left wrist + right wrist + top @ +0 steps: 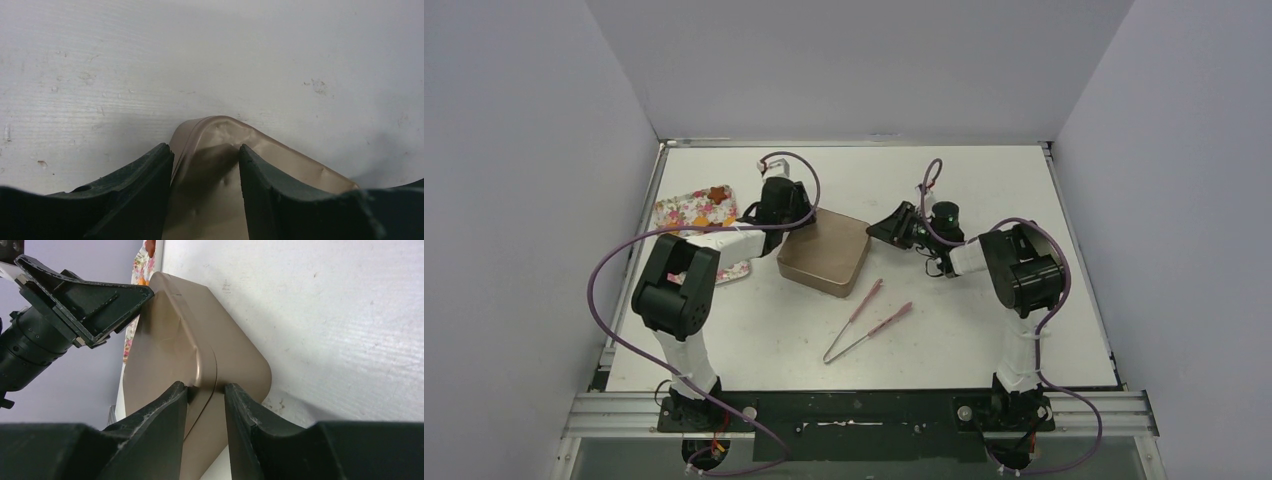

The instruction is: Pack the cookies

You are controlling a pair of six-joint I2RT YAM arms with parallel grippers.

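Cookies first: from above, one reddish-brown cookie [717, 194] and some orange ones show, lying on the floral tray [679, 212] at the far left. Whether more sit inside the closed bronze tin [824, 255] mid-table, I can't tell. Pink-handled tongs [864, 318] lie just in front of the tin, apart from both arms. The left gripper [796, 222] is at the tin's far-left corner and the right gripper [886, 232] at its right corner.

Over to the left wrist: the jaws are partly closed, and both fingers [145, 195] press on the rounded, slightly dimpled corner. That looks like a firm pinch.

Right wrist now: again partly closed, with the fingers [170, 425] clamped across the opposite corner and the lid seam [216, 375] running between them.

My read is that this is lid work, or shifting the tin. To do it well, let one arm anchor while the other moves straight and level. Smooth metal corners slip easily, so go slowly and don't twist.
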